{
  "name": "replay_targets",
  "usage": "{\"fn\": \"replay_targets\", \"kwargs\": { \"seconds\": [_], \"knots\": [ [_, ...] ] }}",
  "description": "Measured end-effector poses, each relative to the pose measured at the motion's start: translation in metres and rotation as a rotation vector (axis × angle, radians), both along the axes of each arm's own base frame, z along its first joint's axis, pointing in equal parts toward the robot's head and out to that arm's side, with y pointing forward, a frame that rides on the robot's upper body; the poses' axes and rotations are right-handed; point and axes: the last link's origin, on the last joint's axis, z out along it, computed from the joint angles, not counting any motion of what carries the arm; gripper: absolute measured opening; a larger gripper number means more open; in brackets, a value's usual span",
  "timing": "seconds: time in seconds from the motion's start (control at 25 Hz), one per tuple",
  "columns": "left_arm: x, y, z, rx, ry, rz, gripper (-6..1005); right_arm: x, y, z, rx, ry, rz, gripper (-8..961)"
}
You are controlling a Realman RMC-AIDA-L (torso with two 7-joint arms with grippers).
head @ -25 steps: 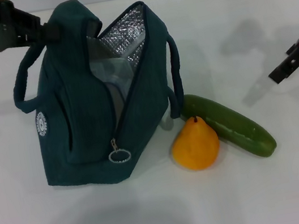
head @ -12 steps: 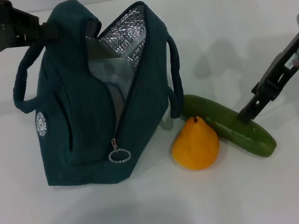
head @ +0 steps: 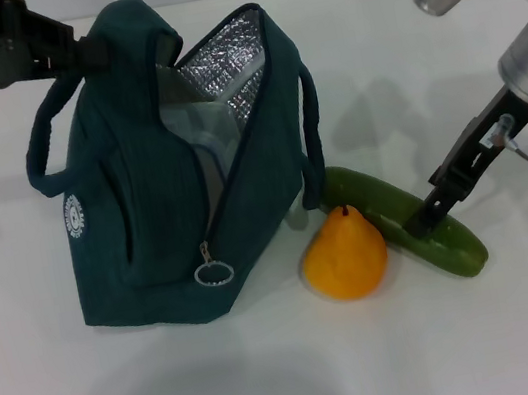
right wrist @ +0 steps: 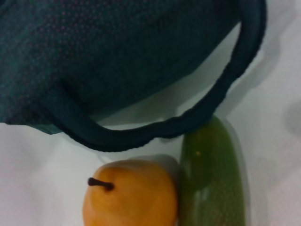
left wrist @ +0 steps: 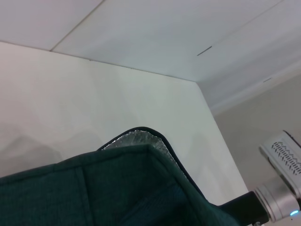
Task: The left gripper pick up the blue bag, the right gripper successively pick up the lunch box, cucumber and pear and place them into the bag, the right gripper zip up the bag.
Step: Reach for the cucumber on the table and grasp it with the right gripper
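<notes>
Head view: right hand (head: 421, 224) seemingly on cucumber (head: 404, 218)

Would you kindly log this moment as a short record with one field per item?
blue bag: upright on the white table, zipper open, foil lining showing
lunch box: pale container partly visible inside the bag
cucumber: lying on the table beside the bag
pear: upright, against the cucumber
left gripper: at the bag's top edge, holding it
right gripper: down at the cucumber, grasp unclear
</notes>
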Motion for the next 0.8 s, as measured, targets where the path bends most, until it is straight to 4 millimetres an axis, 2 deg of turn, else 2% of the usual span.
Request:
{"fn": "replay_targets", "kwargs": {
  "seconds": [0.8],
  "knots": [
    [0.003, 0.002, 0.000, 0.000, -0.001, -0.006, 45, 0.003, -0.007, -0.027, -0.039, -0.039, 0.035, 881]
  ]
}}
